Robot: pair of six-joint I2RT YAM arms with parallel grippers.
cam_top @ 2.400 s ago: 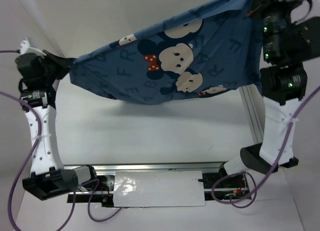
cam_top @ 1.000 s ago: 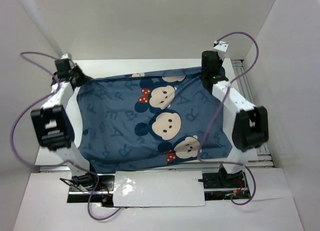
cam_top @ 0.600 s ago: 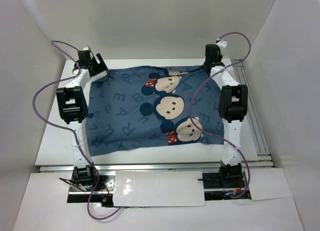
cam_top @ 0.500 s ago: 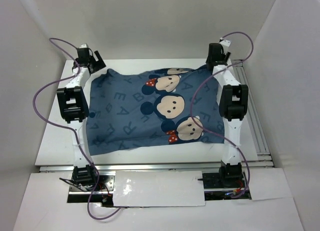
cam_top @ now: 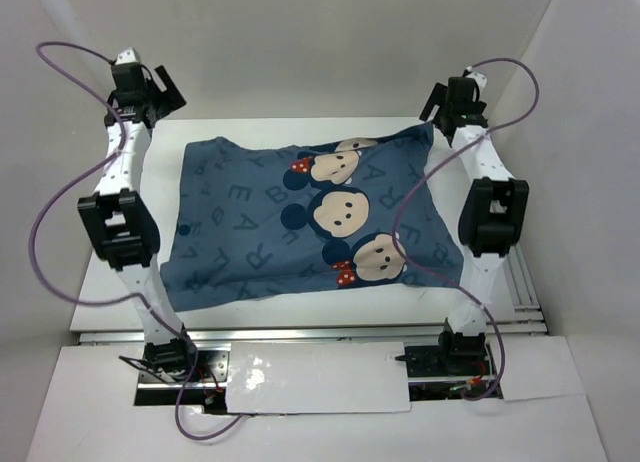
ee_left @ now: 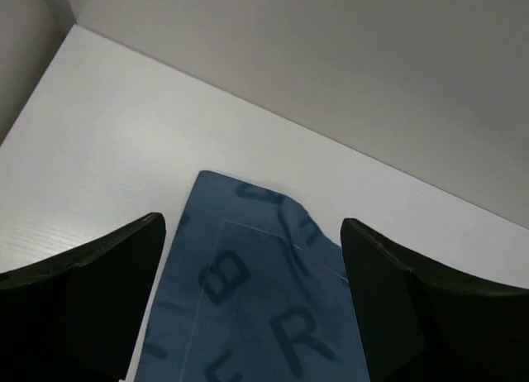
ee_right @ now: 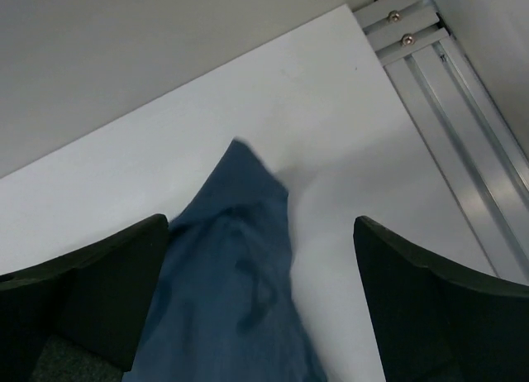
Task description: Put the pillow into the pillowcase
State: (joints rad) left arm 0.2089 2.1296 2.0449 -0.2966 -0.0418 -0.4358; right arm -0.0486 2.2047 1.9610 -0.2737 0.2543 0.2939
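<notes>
Left gripper (cam_top: 163,88) is seen spread wide with nothing between the fingers, hung just past the far left corner of the big blue fabric pillowcase (cam_top: 300,222) printed with pale letters and cartoon mouse faces with red bows. Right gripper (cam_top: 436,100) is spread the same way and not touching anything, moving away from the far right corner. Both arms are stretched long and forward from their bases at the near edge, elbows pushed outward, so the case is framed between them. Looping purple cables (cam_top: 60,197) are draped off each arm.

The pillowcase is laid out on the white table (cam_top: 110,292), a bit rumpled, with the mouse faces running diagonally down the right half.

From the left wrist, the open gripper (ee_left: 252,233) is seen above a corner of the case (ee_left: 256,316) with letters like B and R readable, which can't be made out that clearly from above. From the right wrist, the gripper (ee_right: 260,225) is seen over a pointed, creased corner (ee_right: 231,291), and a ridged aluminium rail (ee_right: 446,93) is shown close at the table's right edge.
</notes>
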